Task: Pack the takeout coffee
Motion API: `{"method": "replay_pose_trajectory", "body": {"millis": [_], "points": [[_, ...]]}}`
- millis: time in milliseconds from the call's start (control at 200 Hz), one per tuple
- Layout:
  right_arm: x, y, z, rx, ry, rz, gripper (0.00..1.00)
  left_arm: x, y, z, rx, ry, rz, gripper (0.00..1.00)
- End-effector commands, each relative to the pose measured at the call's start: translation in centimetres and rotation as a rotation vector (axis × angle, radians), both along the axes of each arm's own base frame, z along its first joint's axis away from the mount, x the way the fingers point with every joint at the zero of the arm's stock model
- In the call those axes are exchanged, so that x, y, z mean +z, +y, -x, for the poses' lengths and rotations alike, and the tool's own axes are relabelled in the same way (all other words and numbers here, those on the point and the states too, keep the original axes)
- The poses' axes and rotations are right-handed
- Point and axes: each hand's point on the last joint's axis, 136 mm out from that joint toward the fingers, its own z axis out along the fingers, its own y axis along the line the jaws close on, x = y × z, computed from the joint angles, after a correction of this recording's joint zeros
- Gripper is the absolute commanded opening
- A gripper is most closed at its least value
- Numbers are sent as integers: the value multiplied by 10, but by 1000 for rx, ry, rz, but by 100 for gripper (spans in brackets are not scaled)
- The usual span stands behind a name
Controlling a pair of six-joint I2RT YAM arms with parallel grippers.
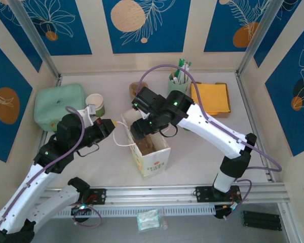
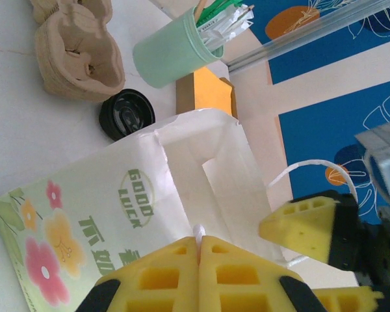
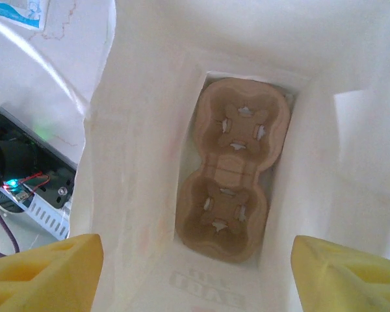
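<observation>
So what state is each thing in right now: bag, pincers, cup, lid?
Paper bag, upright, mouth open.
Cup carrier in the bag, flat on the bottom, both slots empty.
Left pincer, shut on the bag's string handle.
Right pincer, open, at the bag's mouth.
Lidless cup, upright, uncovered.
Black lid, loose, on no cup.
Green holder cup, upright, holding sticks.

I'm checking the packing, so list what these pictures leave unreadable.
- Top view: the right gripper covers much of the paper bag mouth.
- Right wrist view: the bag wall's print below the cup carrier is blurred and cut by the bottom edge.
- Left wrist view: the left gripper covers part of the bag's green lettering.
</observation>
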Motion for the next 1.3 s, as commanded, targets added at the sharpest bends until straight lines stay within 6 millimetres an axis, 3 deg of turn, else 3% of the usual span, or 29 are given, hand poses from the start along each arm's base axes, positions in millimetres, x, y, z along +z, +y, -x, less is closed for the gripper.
{"method": "replay_pose_trajectory", "body": {"millis": [0,1295], "points": [[15,-14,8,-20,-18,0,76,3,2,0,0,-48,-17,0],[38,-33,32,-42,-56,-36,74,10,4,-3,10,-86,-33,2]]}}
